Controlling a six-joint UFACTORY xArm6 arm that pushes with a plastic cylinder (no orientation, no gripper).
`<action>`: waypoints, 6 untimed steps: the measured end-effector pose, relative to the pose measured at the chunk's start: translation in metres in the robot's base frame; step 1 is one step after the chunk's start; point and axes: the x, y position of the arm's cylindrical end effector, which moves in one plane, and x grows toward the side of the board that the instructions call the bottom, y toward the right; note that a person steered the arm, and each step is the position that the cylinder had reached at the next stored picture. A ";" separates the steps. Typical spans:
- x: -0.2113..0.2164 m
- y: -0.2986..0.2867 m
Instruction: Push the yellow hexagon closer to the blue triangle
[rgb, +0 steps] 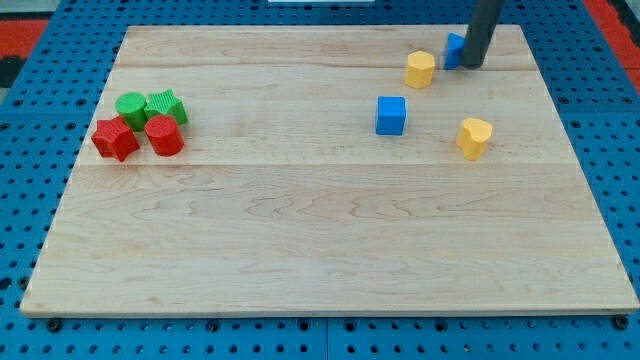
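Observation:
The yellow hexagon (420, 69) sits near the view's top right on the wooden board. Just to its right is the blue triangle (454, 50), partly hidden behind my rod. My tip (472, 65) rests on the board against the triangle's right side, a short gap to the right of the hexagon. A small gap separates the hexagon from the triangle.
A blue cube (391, 115) lies below and left of the hexagon. A yellow heart-shaped block (474, 137) lies at the right. At the view's left sit a green cylinder (131, 106), a green star (166, 104), a red star (115, 138) and a red cylinder (164, 135).

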 end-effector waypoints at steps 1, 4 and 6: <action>-0.011 -0.010; 0.037 -0.087; 0.062 -0.074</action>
